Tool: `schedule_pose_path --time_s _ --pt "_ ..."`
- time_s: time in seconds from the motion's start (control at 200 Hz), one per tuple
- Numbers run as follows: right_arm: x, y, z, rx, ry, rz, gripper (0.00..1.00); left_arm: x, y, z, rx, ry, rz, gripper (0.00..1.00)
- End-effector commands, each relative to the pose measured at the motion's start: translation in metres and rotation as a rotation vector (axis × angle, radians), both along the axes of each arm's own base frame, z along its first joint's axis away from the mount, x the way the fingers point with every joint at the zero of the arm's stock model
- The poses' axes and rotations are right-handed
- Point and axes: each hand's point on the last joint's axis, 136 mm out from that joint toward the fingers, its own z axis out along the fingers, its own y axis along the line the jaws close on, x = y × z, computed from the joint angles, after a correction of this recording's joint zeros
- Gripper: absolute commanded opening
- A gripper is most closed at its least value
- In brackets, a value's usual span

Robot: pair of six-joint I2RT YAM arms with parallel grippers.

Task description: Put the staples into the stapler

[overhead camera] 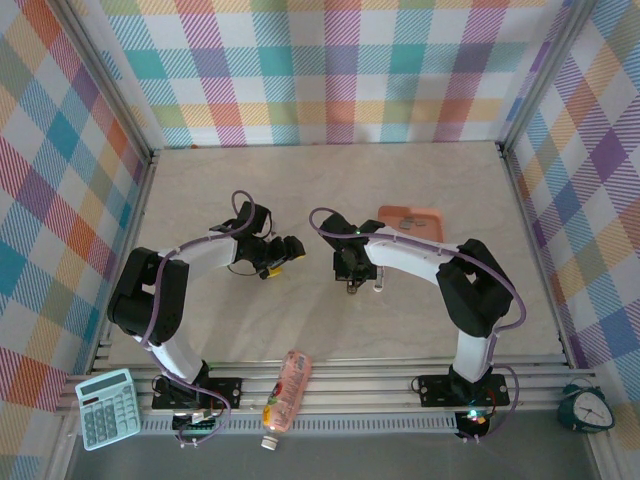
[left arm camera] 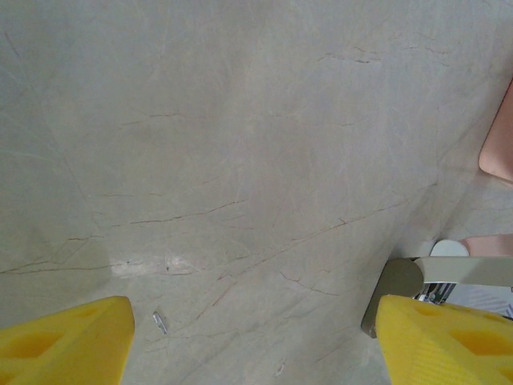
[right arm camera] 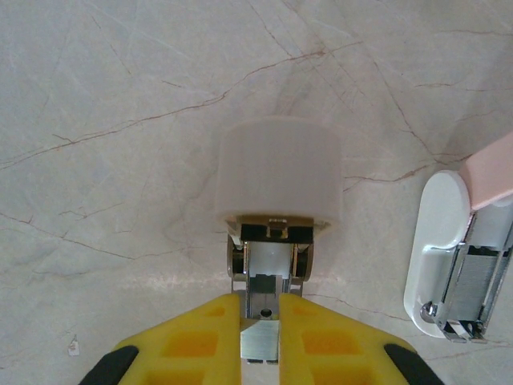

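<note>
My right gripper (right arm camera: 260, 321) is shut on the metal rail of the stapler (right arm camera: 279, 172), whose white cap points away from the wrist. A brushed grey piece sits between the fingers; I cannot tell if it is a staple strip. To the right lies a white part (right arm camera: 437, 241) with a metal channel holding grey staples (right arm camera: 473, 277). Loose staple bits (left arm camera: 160, 322) lie on the table. My left gripper (left arm camera: 256, 345) hovers open over bare table, its yellow fingertips (left arm camera: 64, 341) wide apart. From above, the left gripper (overhead camera: 288, 250) and right gripper (overhead camera: 350, 285) face each other mid-table.
A shallow salmon-pink tray (overhead camera: 412, 220) sits behind the right gripper. On the front rail lie a calculator (overhead camera: 105, 405), a pink bottle (overhead camera: 285, 395) and a small clock (overhead camera: 585, 408). Checked walls enclose the marble-look table (overhead camera: 250, 190).
</note>
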Motion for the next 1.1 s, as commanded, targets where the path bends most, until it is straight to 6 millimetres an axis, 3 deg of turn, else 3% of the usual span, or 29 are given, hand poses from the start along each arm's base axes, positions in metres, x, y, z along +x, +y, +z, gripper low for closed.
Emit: schedule_pose_path --time_s 0.0,1.095 --pt "-0.0030 -0.0006 -0.0061 -0.027 0.018 -0.001 0.15 0.0021 0.0004 -0.0002 -0.007 0.002 -0.008 0.79" --pt "-0.0081 -0.0039 -0.0090 -0.046 0.034 0.002 0.14 0.0010 0.0013 -0.0017 -0.001 0.007 -0.012 0.79"
